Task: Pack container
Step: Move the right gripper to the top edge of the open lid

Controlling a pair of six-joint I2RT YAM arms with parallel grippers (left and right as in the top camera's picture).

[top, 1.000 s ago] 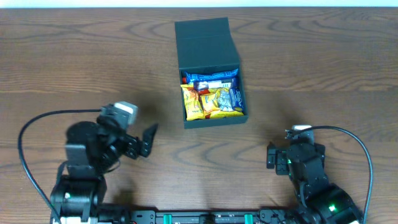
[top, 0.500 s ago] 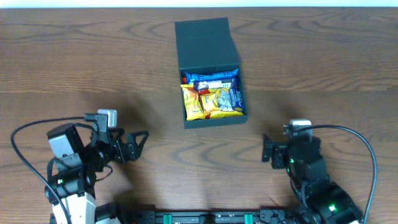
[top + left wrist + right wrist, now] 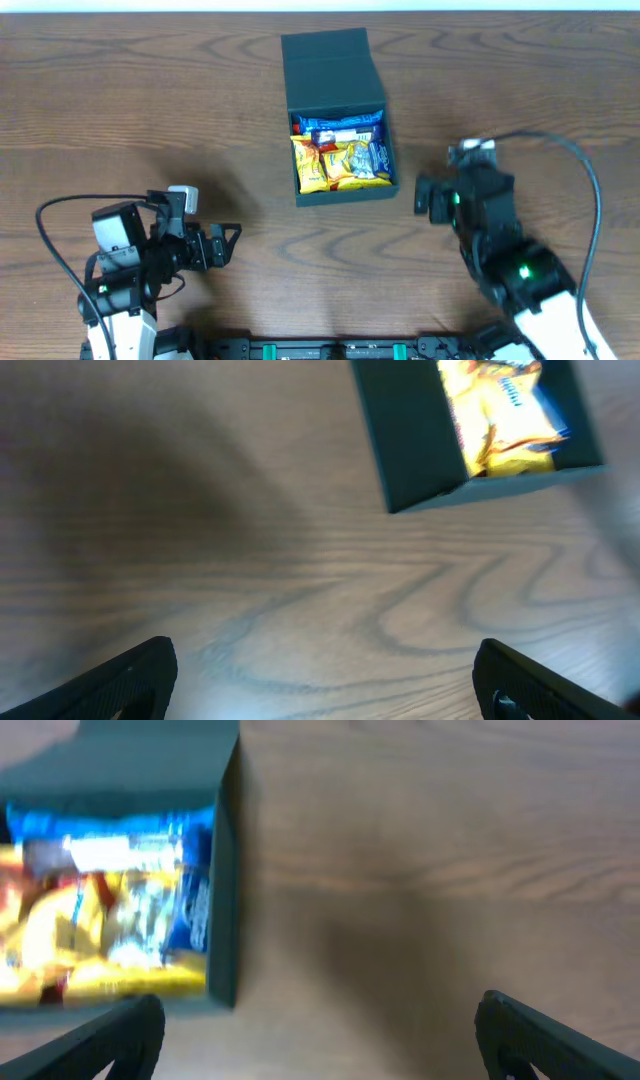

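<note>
At lower left, the left gripper (image 3: pixel 222 246) points right, jaws spread. Beside the box (image 3: pixel 340 194), the right gripper (image 3: pixel 423 197) gapes too.

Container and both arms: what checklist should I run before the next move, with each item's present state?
1. Container lid folded back, opening exposed: ok.
2. Snack packets lie within the walls: ok.
3. Packets low enough for the lid to shut: cannot tell.
4. Left jaws open, holding nothing: ok.
5. Right jaws open, holding nothing: ok.
6. Right jaws apart from the container's wall: ok.
</note>
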